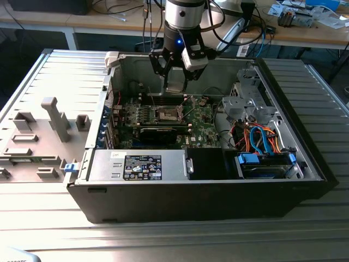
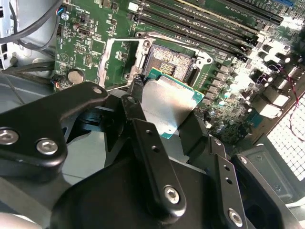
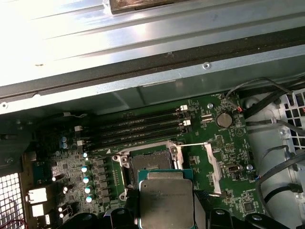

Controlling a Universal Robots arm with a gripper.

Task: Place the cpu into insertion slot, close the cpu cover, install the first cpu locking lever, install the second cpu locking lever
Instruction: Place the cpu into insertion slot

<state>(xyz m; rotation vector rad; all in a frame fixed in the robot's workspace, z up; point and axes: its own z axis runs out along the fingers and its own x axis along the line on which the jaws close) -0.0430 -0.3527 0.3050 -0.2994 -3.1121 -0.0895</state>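
Observation:
My gripper (image 1: 175,82) hangs inside the open computer case, shut on the cpu (image 1: 176,85), a small silver-topped square chip. In both wrist views the cpu (image 2: 169,102) (image 3: 167,200) sits between the black fingers (image 2: 137,107), held a little above and beside the insertion slot (image 2: 169,62) (image 3: 150,161). The slot (image 1: 167,113) on the green motherboard is bare, its contact field showing. The cpu cover (image 3: 212,164) (image 2: 112,59), a thin silvery frame, stands flipped open next to the slot. A thin wire lever (image 3: 190,144) sticks out by the slot's corner.
A long power supply box (image 1: 143,165) with a black label lies along the case front. Orange and blue cables (image 1: 262,136) and a drive bay (image 1: 265,164) fill the exterior view's right. Memory slots (image 3: 138,129) run beside the socket. A grey fixture block (image 1: 41,136) lies outside the case.

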